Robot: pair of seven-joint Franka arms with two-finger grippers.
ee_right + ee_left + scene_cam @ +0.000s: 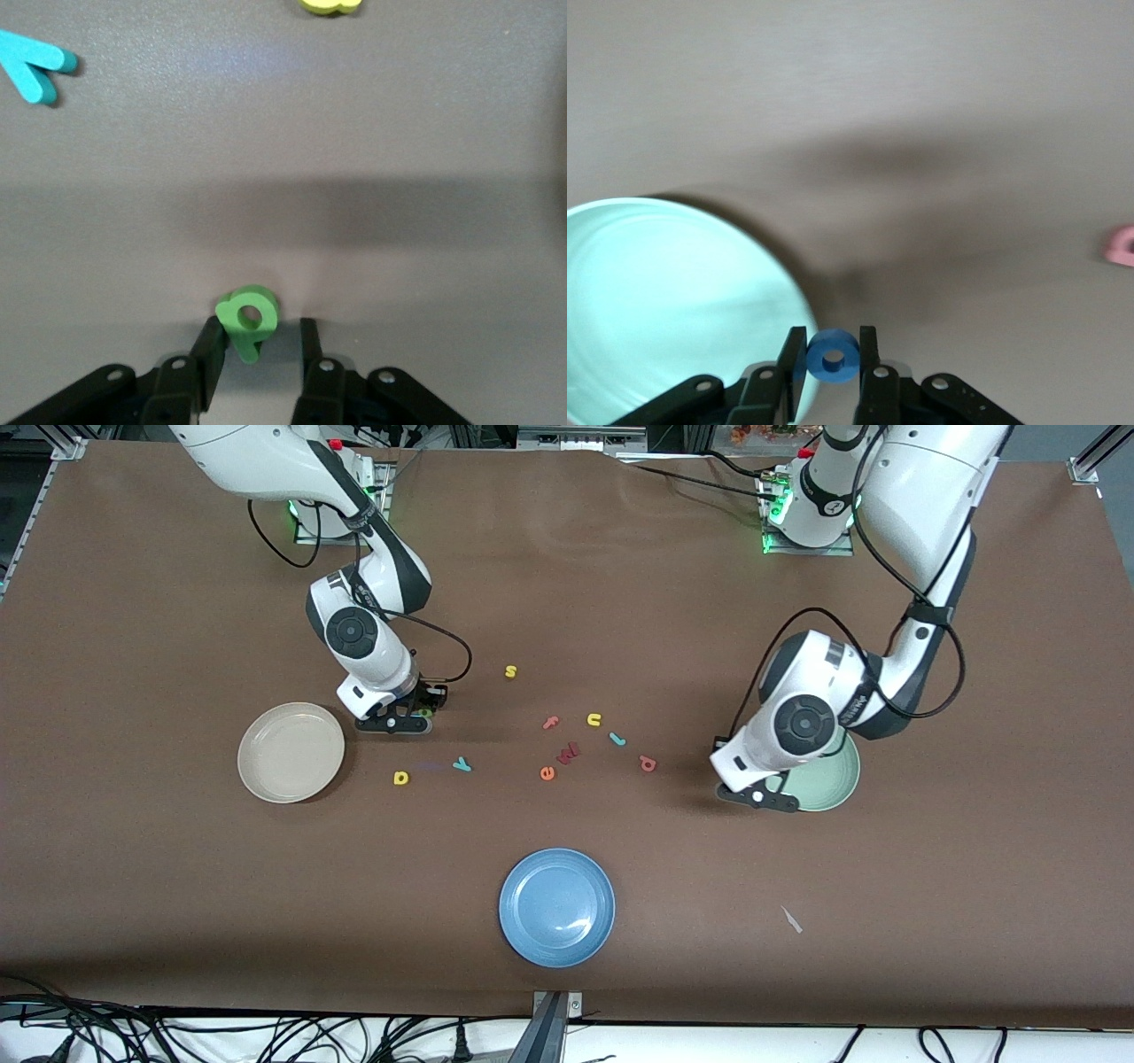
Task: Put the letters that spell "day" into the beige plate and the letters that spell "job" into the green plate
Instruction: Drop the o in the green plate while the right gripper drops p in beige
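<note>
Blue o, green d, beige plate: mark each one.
blue o point(833, 356), left wrist view, on its ring.
green d point(247, 316), right wrist view, on its loop.
beige plate point(291, 752), front view, on its bare centre.

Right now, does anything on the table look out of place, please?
One small pale scrap lies on the brown table, nearer the camera than the pale green plate; it is no letter. Left gripper holds the blue foam o by that plate; right gripper straddles the green foam d.
</note>
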